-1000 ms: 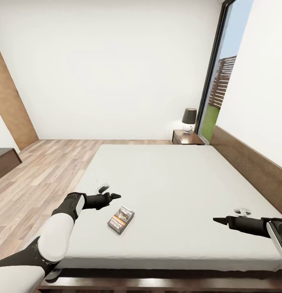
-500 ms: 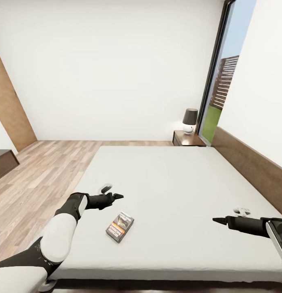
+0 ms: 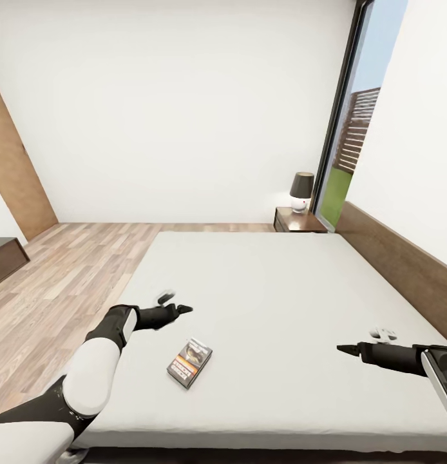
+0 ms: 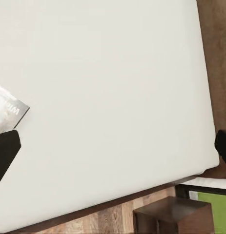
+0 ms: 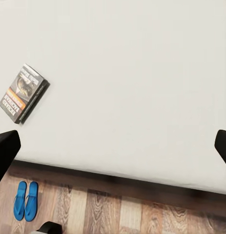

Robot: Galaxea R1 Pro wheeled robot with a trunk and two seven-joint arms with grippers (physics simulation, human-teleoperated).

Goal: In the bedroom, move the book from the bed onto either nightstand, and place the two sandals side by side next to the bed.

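Observation:
The book (image 3: 190, 362) lies flat on the grey mattress of the bed (image 3: 281, 290), near its front edge. My left gripper (image 3: 187, 309) hovers open just beyond the book, a short gap away. One corner of the book (image 4: 9, 108) shows in the left wrist view beside one finger (image 4: 4, 152). My right gripper (image 3: 344, 349) hangs open over the mattress, far to the right of the book. The right wrist view holds the book (image 5: 24, 92) and the two blue sandals (image 5: 26, 200), side by side on the wood floor by the bed's edge. A nightstand (image 3: 299, 220) stands at the bed's far corner.
A dark-shaded lamp (image 3: 301, 191) stands on the nightstand beside a tall window (image 3: 352, 135). The wooden headboard (image 3: 391, 258) runs along the right wall. Wood floor (image 3: 69, 270) lies left of the bed, with low dark furniture (image 3: 4, 254) at the left edge.
The whole head view has shifted slightly, so the camera moved. In the picture the book now lies a little farther from my left gripper. The right arm has kept its pose.

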